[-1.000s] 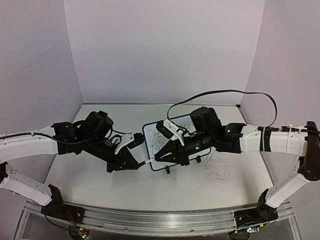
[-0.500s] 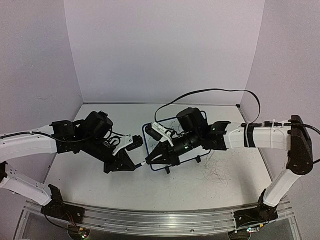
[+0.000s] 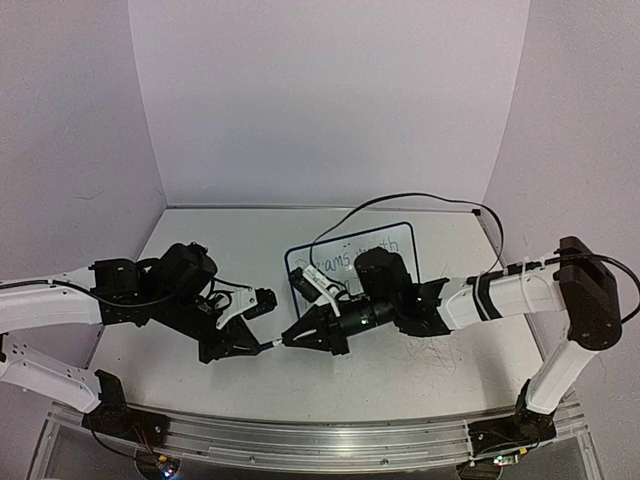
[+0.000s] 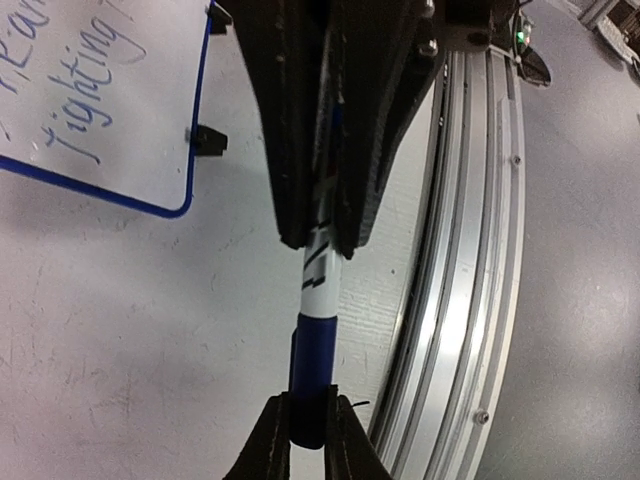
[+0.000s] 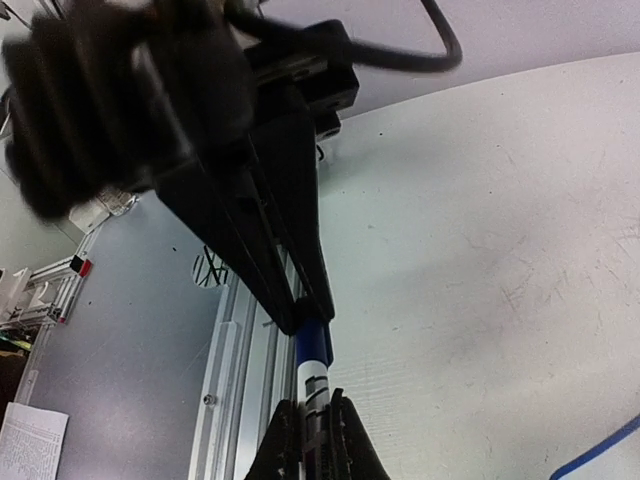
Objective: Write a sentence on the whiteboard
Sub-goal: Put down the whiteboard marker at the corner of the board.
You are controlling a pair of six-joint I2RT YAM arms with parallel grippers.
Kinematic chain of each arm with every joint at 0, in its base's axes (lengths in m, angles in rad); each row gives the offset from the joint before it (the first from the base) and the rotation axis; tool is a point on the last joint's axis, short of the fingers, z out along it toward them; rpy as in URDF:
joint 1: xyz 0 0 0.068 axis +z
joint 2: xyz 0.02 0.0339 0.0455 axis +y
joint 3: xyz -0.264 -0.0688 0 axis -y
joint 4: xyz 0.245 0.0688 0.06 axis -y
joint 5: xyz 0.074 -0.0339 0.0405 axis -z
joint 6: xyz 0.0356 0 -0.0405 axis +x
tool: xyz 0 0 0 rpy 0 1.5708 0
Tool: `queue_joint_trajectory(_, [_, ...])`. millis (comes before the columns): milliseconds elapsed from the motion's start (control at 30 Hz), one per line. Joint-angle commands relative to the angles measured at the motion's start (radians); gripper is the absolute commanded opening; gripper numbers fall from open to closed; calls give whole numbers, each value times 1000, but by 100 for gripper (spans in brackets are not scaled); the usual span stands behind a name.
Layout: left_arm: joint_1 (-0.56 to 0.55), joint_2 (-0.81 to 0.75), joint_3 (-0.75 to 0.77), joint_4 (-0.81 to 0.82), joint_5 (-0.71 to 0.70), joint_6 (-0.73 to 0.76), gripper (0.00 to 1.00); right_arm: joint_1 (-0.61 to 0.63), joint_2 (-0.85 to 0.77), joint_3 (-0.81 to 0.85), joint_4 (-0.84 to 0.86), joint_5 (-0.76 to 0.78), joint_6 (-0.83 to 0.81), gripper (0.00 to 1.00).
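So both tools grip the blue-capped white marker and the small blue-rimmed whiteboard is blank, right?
Not blank: the small blue-rimmed whiteboard carries blue cursive handwriting, as the left wrist view shows. The left tool and right tool do grip the blue-capped white marker.

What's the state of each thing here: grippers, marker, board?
left gripper: shut on the blue cap
right gripper: shut on the marker, at its white barrel
marker: held off the table between both grippers
blue cap: on the marker's end; fully seated or not, cannot tell
whiteboard: written on, no gripper touching it
sentence: blue, only partly visible
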Motion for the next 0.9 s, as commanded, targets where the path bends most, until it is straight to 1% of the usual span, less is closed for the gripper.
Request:
queue_joint_trajectory(0, [-7,-111,-5,334,-109,-69,33,-24,-67,-179,180,55,47,0])
queue_joint_trajectory(33, [-7,-132,-18,330,-133,-83,41,-25,-64,-206,181,46,34,0])
queue_joint_trajectory(100, [-7,-168,-34,330,-169,-123,64,-25,-41,-243,205,30,36,1])
queue_joint_trajectory(133, [-6,-183,-36,331,-190,-139,70,-25,-32,-260,221,38,41,2])
queue_joint_trajectory(200, [-7,-199,-34,341,-239,-166,76,-25,-5,-274,230,90,43,5])
queue_joint_trajectory(267, [-7,-194,-23,349,-334,-223,77,-25,17,-276,228,174,48,10])
queue_joint_trajectory(367, [-7,-172,-2,357,-458,-295,77,-25,59,-254,181,310,70,19])
queue_joint_trajectory(433, [-7,-167,3,375,-512,-339,78,-25,43,-268,171,394,98,25])
queue_joint_trajectory(500, [-6,-167,3,391,-562,-362,79,-26,9,-289,156,486,118,29])
queue_joint_trajectory(600, [-7,-170,9,406,-663,-381,79,-27,-79,-325,100,637,143,35])
queue_joint_trajectory(667, [-6,-171,18,409,-751,-403,81,-33,-155,-334,27,777,176,41])
queue_joint_trajectory(800, [4,-172,55,413,-917,-435,90,-78,-354,-300,-223,1042,252,56])
queue_joint_trajectory(867, [30,-169,89,414,-954,-433,94,-111,-474,-271,-331,1129,265,65])
